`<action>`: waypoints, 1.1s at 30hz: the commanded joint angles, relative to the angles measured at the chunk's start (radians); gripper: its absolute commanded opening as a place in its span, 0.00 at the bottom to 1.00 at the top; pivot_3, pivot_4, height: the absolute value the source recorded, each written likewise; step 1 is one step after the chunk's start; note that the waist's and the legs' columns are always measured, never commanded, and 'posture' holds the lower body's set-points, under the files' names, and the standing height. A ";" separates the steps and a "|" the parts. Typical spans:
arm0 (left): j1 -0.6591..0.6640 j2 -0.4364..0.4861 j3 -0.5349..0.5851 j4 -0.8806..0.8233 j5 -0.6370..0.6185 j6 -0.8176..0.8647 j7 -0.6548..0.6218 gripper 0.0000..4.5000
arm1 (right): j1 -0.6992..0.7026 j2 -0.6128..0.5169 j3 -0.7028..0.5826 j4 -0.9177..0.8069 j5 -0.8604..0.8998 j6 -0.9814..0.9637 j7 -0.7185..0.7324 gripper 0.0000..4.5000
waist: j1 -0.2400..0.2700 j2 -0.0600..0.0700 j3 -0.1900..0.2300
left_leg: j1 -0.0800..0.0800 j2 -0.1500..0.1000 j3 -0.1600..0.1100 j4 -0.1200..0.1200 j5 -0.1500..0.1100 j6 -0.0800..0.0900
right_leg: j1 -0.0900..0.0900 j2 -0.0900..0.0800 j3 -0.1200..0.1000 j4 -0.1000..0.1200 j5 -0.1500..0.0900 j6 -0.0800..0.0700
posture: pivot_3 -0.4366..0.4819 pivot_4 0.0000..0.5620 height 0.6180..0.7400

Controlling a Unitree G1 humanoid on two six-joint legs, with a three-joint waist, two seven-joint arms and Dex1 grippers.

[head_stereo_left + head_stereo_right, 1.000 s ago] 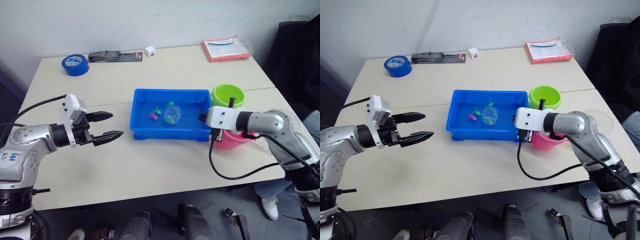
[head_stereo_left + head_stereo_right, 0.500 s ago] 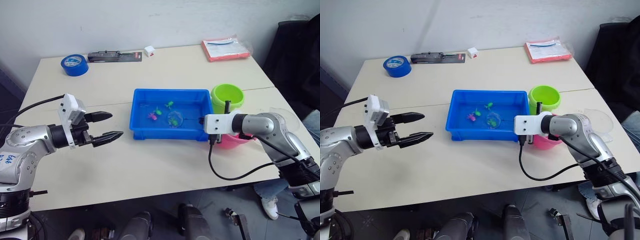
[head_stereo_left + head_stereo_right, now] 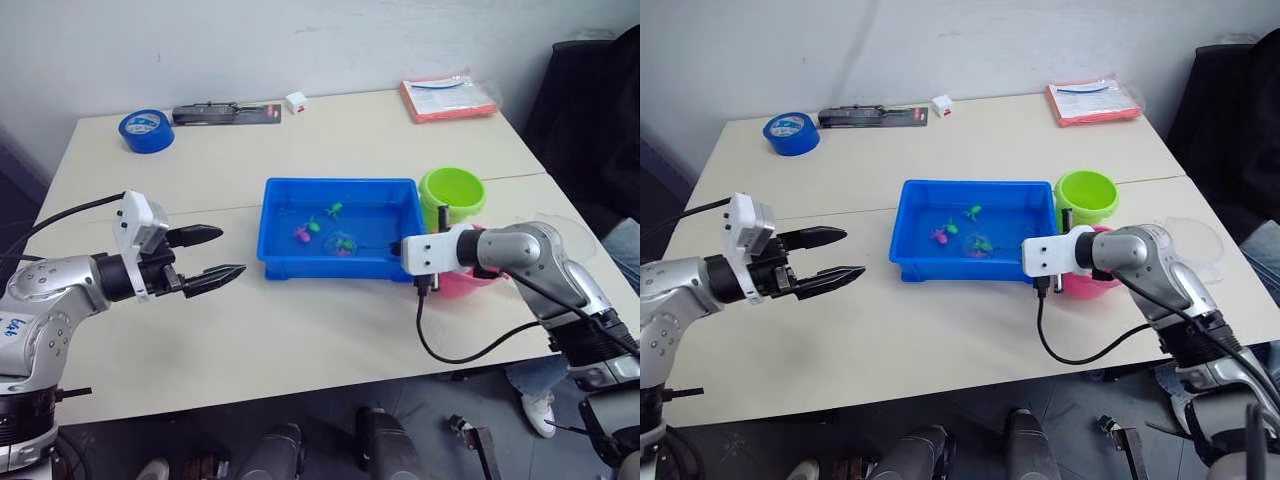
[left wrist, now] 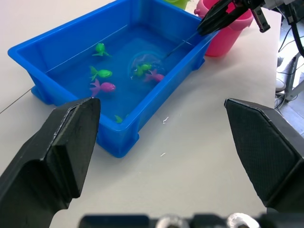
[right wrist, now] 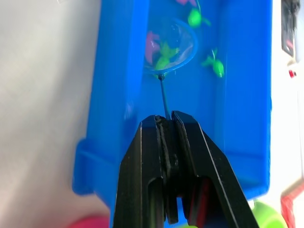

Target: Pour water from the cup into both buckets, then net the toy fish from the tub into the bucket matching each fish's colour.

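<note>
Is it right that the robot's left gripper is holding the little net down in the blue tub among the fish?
Not quite: the right gripper holds the net in the tub; the right wrist view shows it. The left gripper is open, off to the side.

You see a pale beige bench (image 3: 330, 330), seamed across its middle, against a plain white wall (image 3: 300, 40); dark floor (image 3: 440, 430) lies below.

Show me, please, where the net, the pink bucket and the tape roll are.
net (image 5: 172, 46): right wrist view, on its mesh inside the hoop.
pink bucket (image 4: 227, 34): left wrist view, on its outer wall.
tape roll (image 3: 145, 131): left eye view, on its blue top face.
</note>
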 commanded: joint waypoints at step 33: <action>0.039 0.018 0.067 -0.066 -0.034 -0.004 0.031 1.00 | -0.236 0.131 -0.099 -0.106 0.349 1.090 0.049 0.18 | -0.007 0.000 0.000 | -0.001 0.001 0.000 -0.001 -0.001 -0.001 | -0.001 0.000 0.001 0.000 0.000 -0.001 | 0.48 0.27 1.00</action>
